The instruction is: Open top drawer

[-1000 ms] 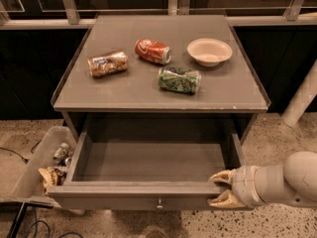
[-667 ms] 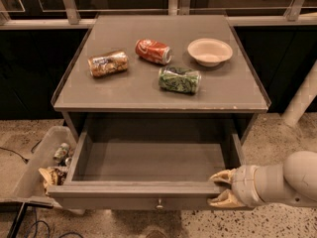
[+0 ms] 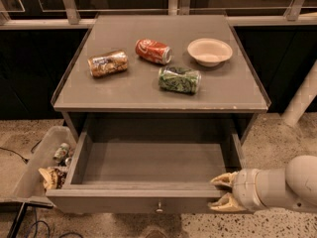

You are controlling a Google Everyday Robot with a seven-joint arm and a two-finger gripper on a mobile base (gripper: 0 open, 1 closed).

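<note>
The top drawer (image 3: 133, 202) of the grey cabinet stands pulled far out. Its plain grey box (image 3: 153, 162) holds nothing, and a small round metal knob (image 3: 159, 207) sits at the centre of its flat front. My gripper (image 3: 221, 193) is at the right end of the drawer front. One tan finger (image 3: 224, 180) lies over the front's top edge on the inner side. The other finger (image 3: 221, 207) is on the outer face, so the panel is clamped between them. The white arm (image 3: 277, 185) comes in from the lower right.
On the cabinet top (image 3: 133, 90) lie a brown can (image 3: 108, 63), a red can (image 3: 153, 51), a green can (image 3: 179, 79) and a white bowl (image 3: 209, 51). A clear bin (image 3: 29, 182) with trash stands at floor left. A white post (image 3: 302, 100) stands at the right.
</note>
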